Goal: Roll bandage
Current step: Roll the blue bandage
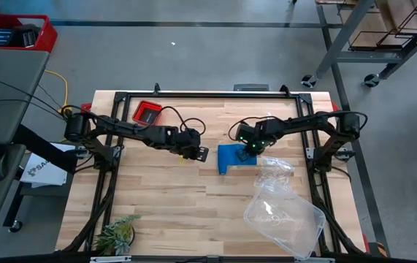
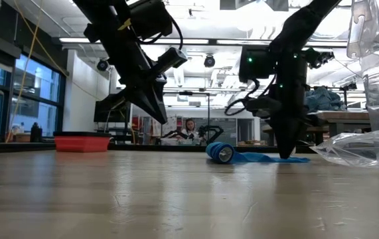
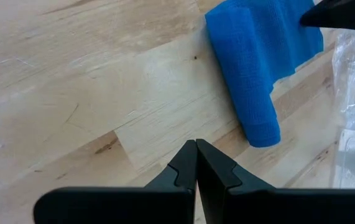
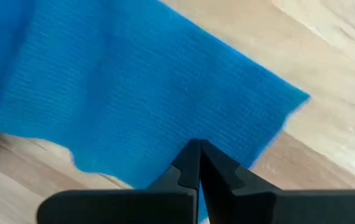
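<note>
— Where's the bandage (image 1: 236, 156)?
— Mid-table, half rolled; the right gripper (image 4: 197, 163), clenched, pins its flat end.
— And the left gripper (image 3: 196, 163)?
— Clenched, empty, hovering beside the roll; it should nudge evenly.

Bandage (image 1: 235, 156) lies mid-table, between both tools, bag (image 1: 281, 208) beside it.

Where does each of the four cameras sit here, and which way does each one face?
High view: overhead, straight down on the wooden table; both arms show.
Low view: at table height, looking level into the room; both arms hang in from above, the bright blue fabric bandage part rolled.
Left wrist view: on the left arm, past its shut left end effector toward the bandage's rolled end.
Right wrist view: on the right arm, its shut right end effector pressing the flat strip.
All four views share the bandage.
</note>
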